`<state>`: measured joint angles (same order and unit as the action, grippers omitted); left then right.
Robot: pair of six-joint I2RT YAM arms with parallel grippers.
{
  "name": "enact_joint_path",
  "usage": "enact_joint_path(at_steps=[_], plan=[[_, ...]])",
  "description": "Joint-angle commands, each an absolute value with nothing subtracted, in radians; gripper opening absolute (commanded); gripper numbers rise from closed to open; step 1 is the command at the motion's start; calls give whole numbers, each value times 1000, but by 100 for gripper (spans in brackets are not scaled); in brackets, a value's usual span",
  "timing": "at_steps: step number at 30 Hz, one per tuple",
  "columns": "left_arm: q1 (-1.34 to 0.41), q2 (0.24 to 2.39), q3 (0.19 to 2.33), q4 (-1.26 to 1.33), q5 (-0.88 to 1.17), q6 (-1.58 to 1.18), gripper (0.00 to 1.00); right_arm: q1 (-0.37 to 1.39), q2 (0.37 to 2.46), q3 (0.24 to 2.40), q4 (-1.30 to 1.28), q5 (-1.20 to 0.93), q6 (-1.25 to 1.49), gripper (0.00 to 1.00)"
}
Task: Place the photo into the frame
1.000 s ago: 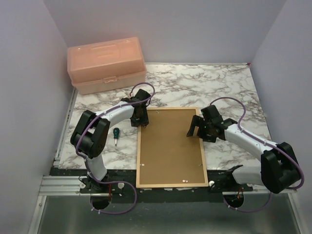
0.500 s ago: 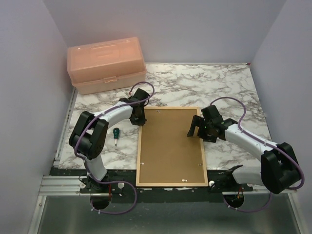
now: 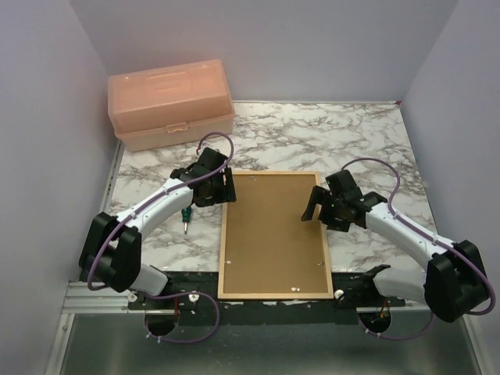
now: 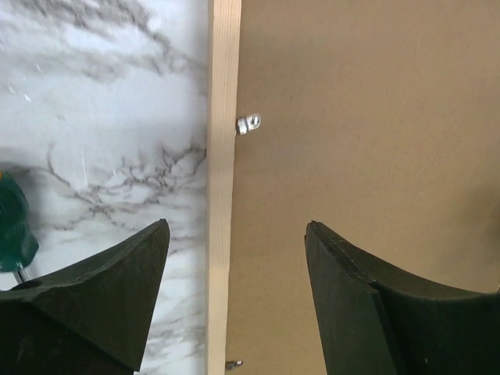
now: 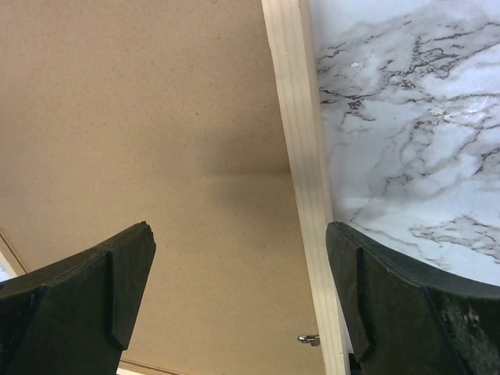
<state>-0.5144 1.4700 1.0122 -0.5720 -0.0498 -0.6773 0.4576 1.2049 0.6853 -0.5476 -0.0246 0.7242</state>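
1. Left gripper (image 4: 236, 228): jaws parted and empty. It hovers astride one long bar, probably placed to work that edge's fastener.
2. The frame (image 4: 223, 86): its light-wood bar lies directly beneath, between the fingers. It rests back-up on the marble table (image 4: 101, 94).
3. Metal clip (image 4: 248, 123): just ahead of the fingertips, at the seam of bar and board. It is judged to be a retainer.
4. Backing board (image 4: 367, 117): brown, fills the frame under the inner finger.
5. Right gripper (image 5: 238, 230): jaws spread wide and empty, straddling the opposite bar.
6. The photo: not in view. Whether it lies under the board cannot be told.
7. Screwdriver (image 3: 186, 212): green handle just outside the left gripper's outer finger.
8. Toolbox (image 3: 172, 101): peach, well beyond the left gripper, lid down.
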Motion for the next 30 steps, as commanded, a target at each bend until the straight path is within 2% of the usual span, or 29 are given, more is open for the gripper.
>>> enact_joint_path(at_steps=[1,10,18,23,30], plan=[[-521,1387,887,-571,58,-697,72,465,1182,657,-597,-30,761,100],[-525,1279,626,-482,176,-754,72,464,1198,620,-577,-69,765,100],[-539,1292,523,-352,324,-775,72,466,1371,677,-511,-163,723,100],[-546,1259,489,-277,410,-815,72,468,1447,804,-496,-204,706,100],[-547,1220,532,-309,422,-819,71,471,1611,1042,-500,-243,666,100]])
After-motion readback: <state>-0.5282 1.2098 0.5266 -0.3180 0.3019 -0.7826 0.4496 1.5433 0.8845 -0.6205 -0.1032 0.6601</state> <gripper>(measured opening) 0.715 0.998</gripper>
